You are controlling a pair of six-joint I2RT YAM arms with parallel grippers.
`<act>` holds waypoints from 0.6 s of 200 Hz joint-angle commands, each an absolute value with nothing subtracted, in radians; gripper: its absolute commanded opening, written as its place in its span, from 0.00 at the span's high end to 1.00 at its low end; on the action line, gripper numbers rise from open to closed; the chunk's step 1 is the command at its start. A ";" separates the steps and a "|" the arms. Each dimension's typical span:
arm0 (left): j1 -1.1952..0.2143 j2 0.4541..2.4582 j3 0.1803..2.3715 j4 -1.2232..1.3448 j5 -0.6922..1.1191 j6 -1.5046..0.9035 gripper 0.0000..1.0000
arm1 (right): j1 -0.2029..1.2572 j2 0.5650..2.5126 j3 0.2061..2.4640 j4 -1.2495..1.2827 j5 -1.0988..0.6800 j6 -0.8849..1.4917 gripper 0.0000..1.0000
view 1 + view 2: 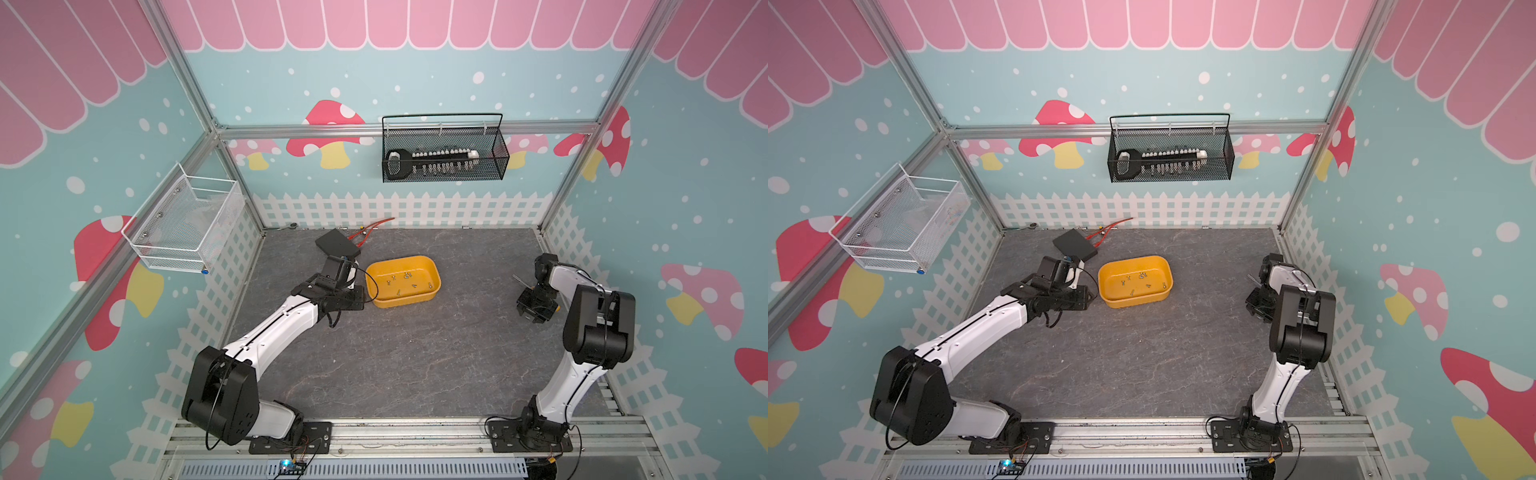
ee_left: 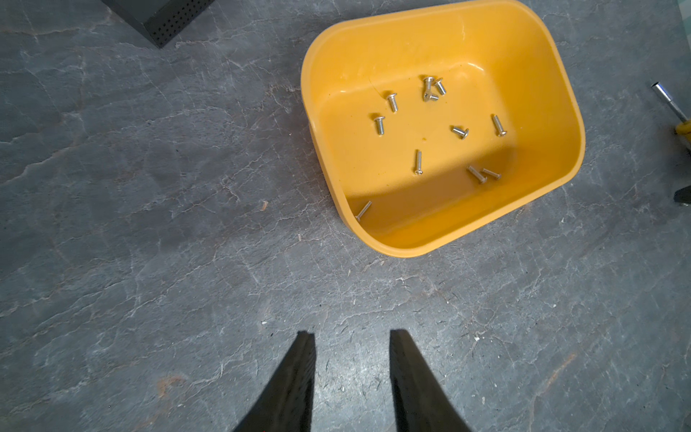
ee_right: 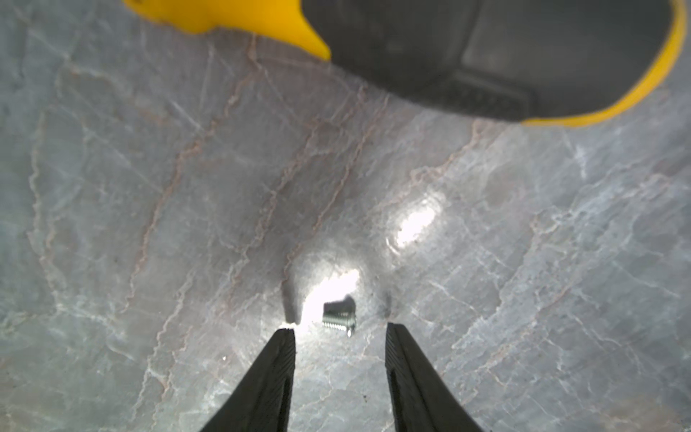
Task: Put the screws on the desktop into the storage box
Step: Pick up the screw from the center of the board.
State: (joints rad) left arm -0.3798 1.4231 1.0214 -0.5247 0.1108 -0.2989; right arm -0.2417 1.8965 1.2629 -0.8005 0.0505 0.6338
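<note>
Right gripper [image 3: 339,328] fingers stand parted, gripping nothing. One screw [image 3: 337,321] lies flat on the desktop [image 3: 149,187] just ahead of their tips, its long axis crosswise to them, head end too blurred to tell. Left gripper [image 2: 352,332] is parted too, empty. Mid-frame in both top views, the storage box [image 1: 407,301] holds other screws [image 1: 405,275], flat, pointing every way.

screws [image 2: 379,125] in storage box [image 1: 405,301] | storage box on desktop [image 1: 415,365] | loose screw [image 3: 336,319] between right pincer [image 3: 338,328] jaws
</note>
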 commanded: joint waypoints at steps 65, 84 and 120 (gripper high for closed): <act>-0.368 1.411 1.006 -0.505 0.135 -0.281 0.64 | -0.256 1.956 1.262 -0.775 0.033 0.638 0.66; -0.368 1.410 1.007 -0.504 0.135 -0.281 0.65 | -0.256 1.951 1.259 -0.773 0.031 0.635 0.70; -0.367 1.411 1.006 -0.505 0.134 -0.281 0.65 | -0.256 1.943 1.262 -0.772 0.027 0.633 0.77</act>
State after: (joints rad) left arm -0.3737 1.4231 1.0210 -0.5205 0.1253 -0.2989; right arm -0.2493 1.9156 1.2694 -0.7776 0.0299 0.6350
